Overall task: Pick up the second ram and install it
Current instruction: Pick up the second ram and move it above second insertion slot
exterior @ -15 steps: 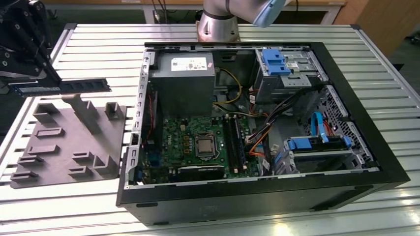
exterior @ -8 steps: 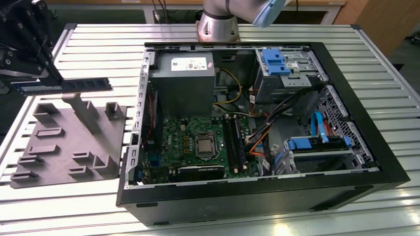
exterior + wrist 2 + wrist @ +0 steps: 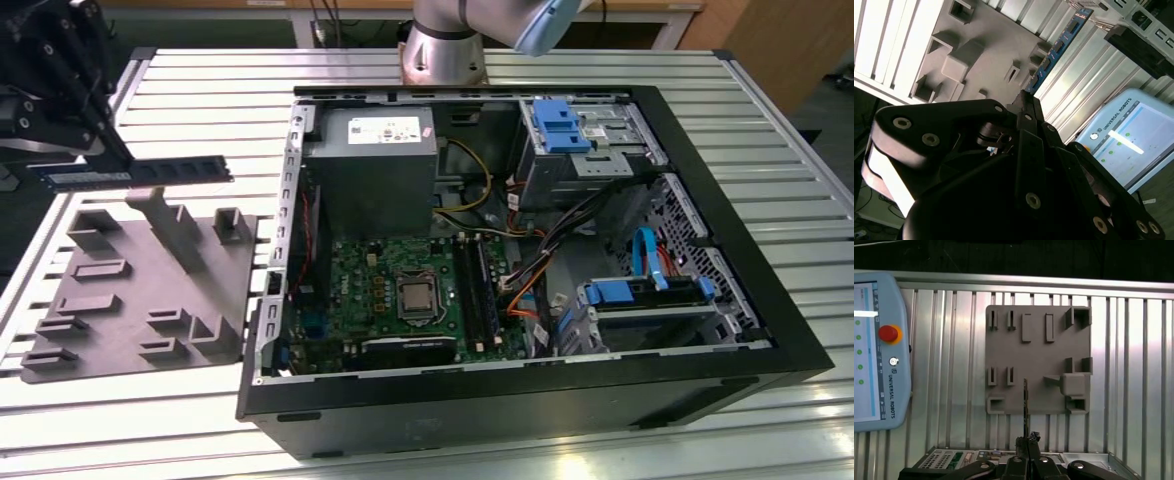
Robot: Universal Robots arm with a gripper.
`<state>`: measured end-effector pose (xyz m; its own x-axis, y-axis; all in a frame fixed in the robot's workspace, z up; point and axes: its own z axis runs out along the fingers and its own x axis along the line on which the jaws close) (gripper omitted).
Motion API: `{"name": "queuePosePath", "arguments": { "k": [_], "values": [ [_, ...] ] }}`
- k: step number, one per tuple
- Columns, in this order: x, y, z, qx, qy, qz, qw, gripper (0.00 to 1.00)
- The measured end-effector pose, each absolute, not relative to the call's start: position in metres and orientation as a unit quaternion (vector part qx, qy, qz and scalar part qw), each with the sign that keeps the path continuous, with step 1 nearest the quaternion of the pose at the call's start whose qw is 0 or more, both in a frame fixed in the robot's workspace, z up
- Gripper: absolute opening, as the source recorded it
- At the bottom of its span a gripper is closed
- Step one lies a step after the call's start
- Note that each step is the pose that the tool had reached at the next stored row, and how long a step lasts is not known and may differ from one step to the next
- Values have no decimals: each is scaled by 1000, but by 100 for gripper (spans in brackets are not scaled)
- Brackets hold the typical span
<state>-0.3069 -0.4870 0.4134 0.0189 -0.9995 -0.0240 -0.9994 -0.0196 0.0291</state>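
Many shiny metal slats make up the table (image 3: 200, 85). On it sit a flat gray plastic tray (image 3: 127, 295) with little blocks and an open black computer case (image 3: 534, 410). My gripper (image 3: 1027, 439) is pinched tight on the thin blue-green ram (image 3: 147, 172), up over the tray.

Part of the ram (image 3: 147, 172) is being hidden by the gripper (image 3: 60, 165), itself being cropped at the exterior view's left.
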Motion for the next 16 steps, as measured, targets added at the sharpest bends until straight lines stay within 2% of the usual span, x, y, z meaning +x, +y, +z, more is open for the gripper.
{"name": "queuePosePath", "arguments": {
  "k": [16],
  "values": [
    [-300,-483,413,714,-700,-19,2,12]
  ]
}}
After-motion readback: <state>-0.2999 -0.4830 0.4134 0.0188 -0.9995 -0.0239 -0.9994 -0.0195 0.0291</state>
